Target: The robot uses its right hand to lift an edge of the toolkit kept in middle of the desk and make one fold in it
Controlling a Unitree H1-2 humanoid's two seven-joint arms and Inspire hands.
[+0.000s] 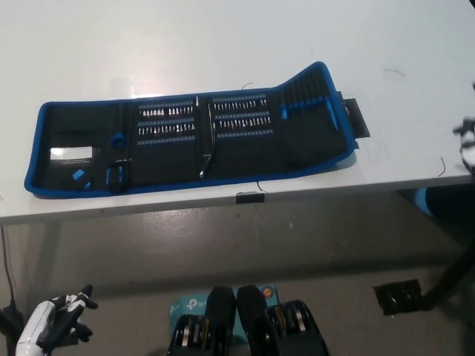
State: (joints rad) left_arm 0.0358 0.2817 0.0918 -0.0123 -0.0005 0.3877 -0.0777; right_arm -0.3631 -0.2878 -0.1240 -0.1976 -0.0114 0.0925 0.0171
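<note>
A white desk (pixel 223 44) (glossy, catching light) stands above grey floor (pixel 223 245).

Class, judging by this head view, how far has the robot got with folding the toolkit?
Nothing is folded yet: the toolkit lies open on the desk, only its right end panel slightly raised. In hand: the black right hand shows at the picture's right edge, apart from the toolkit, its grasp unclear. The white left hand rests open at lower left, below the desk. Left: grip an edge, lift, make the fold.
</note>
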